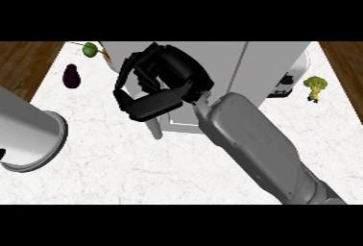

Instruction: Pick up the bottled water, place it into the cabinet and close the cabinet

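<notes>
Head view. Over the middle of the marbled counter (142, 173), held up against the front of the pale cabinet (234, 62): right hand (159, 84), black, coming off a grey forearm (255, 144) that enters from the lower right corner. Fingers (135, 67) clenched inward toward the thick thumb (152, 106), with only grey cabinet surface showing in the gap between them. Nothing to be made out inside that curl. Just below the thumb, sticking down: a slim grey bar (156, 129), perhaps a door handle, partly hidden by the hand, so hard to say for sure. Behind the palm and wrist, covered: a good part of the cabinet's front, so no telling whether the door stands open or closed.

Bottle: not to be made out anywhere in view; possibly hidden by the hand, the forearm or the cabinet, impossible to say which.

Well left of the fingers: a dark eggplant (71, 76) lying on the counter. Above and left of the fingers, near the counter's far edge: a green fruit (90, 49) with something orange beside it, too small to name. Far right of the fingers, past the cabinet: broccoli (315, 87), and between it and the cabinet a white appliance (289, 84), mostly hidden.

At the left edge: a pale cylindrical object standing on the counter, large and cut off; left forearm and left hand not in view; state impossible to tell.
</notes>
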